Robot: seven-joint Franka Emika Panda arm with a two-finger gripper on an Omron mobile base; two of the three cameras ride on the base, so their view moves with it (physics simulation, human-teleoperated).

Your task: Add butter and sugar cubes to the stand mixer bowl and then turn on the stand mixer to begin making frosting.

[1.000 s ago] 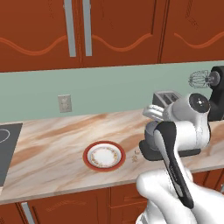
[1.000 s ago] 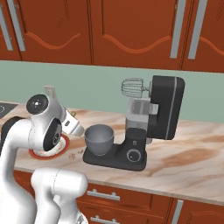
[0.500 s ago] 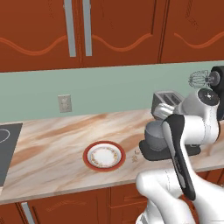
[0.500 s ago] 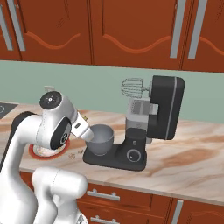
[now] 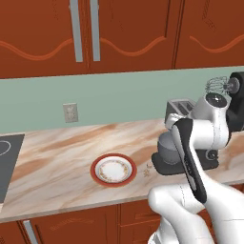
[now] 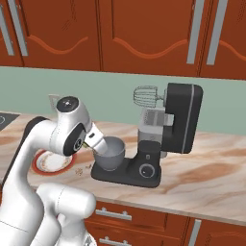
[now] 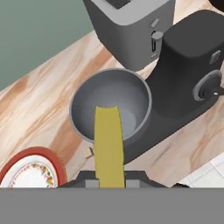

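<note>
Grey stand mixer bowl [image 7: 111, 103] bare inside, butter [image 7: 109, 146] pinched in the hand [image 7: 109, 177] above its rim.

Butter [image 7: 109, 146] base behind grey band

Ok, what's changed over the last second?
The gripper, shut on the pale-yellow butter stick, swung right from above the red-rimmed white plate towards the round grey metal mixer bowl; the stick now points into it. Bowl, plate and black stand mixer stayed put.
</note>
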